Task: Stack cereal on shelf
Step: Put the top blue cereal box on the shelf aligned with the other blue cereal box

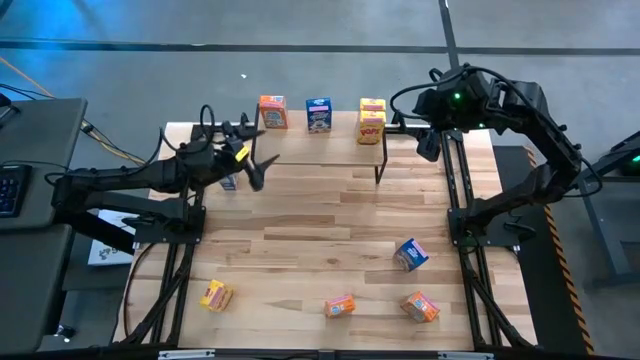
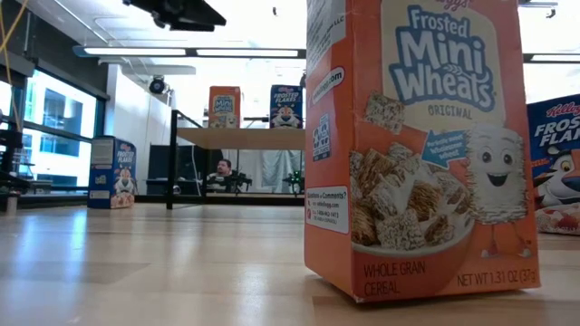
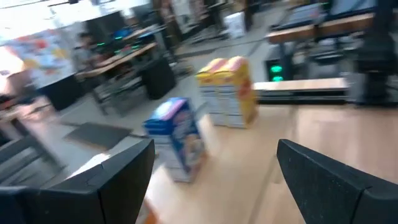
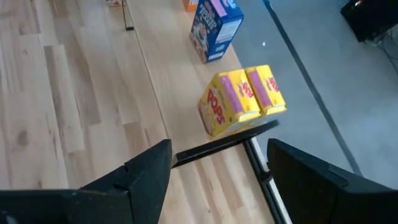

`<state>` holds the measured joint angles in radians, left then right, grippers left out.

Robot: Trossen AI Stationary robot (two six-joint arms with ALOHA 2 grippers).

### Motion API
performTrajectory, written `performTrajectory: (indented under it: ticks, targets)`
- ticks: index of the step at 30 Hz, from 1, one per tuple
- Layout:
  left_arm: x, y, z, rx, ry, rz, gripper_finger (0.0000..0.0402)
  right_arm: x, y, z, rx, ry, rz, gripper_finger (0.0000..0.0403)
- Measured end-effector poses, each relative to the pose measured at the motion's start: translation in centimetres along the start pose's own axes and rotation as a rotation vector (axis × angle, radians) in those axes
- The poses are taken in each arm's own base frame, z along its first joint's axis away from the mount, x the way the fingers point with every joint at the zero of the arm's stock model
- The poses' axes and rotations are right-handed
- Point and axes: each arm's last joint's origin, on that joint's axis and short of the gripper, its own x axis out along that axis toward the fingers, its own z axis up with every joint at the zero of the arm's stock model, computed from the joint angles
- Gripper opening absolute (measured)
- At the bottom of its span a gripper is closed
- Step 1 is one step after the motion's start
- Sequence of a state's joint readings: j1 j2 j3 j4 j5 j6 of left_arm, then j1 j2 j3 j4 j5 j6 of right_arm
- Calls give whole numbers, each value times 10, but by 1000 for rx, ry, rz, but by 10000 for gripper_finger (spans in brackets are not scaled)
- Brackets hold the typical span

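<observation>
In the high view the left gripper (image 1: 250,165) sits in the upper left of the frame, just at the left end of the shelf (image 1: 330,150), and its jaws are spread wide with nothing between them, as the left wrist view shows plainly. What matters for the next move, I'd judge, is that a small blue box (image 1: 229,182) lies right beside that gripper, just below-left of it in the high view and half hidden under the arm, so the left arm is clearly the nearer one; I cannot tell which way its long axis runs. The right gripper (image 1: 428,143) hovers in the upper right of the same view, off the shelf's right end, its jaws also parted and empty. On the shelf, along the top of the frame, stand an orange box (image 1: 272,111), a blue box (image 1: 319,114) and a yellow pair (image 1: 372,120), all upright with printed fronts facing the table. Unshelved boxes are scattered low in the frame, well apart from both grippers: a yellow one (image 1: 214,295) at lower left, an orange one (image 1: 340,306) at bottom centre, another orange one (image 1: 420,306) to its right, and a blue one (image 1: 411,254) above that, all turned at odd angles.
</observation>
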<state>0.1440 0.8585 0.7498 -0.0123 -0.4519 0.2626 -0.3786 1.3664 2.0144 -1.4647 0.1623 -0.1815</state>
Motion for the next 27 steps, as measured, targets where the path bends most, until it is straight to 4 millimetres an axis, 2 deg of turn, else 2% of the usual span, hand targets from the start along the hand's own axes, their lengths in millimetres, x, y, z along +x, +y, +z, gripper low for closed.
performTrajectory:
  ticks: [4,11,24,27]
  targets:
    - [1,-2,-1,-14,7,-29,330,-4,0,-2,18,-3,-1,257]
    - [-2,6,2,-247,-14,78,330,-9,-1,-5,27,-16,-3,257]
    - [-5,12,2,-280,-16,170,330,-9,0,-5,82,-16,3,257]
    - [-9,16,9,-305,-5,175,330,-9,0,-5,82,-14,4,257]
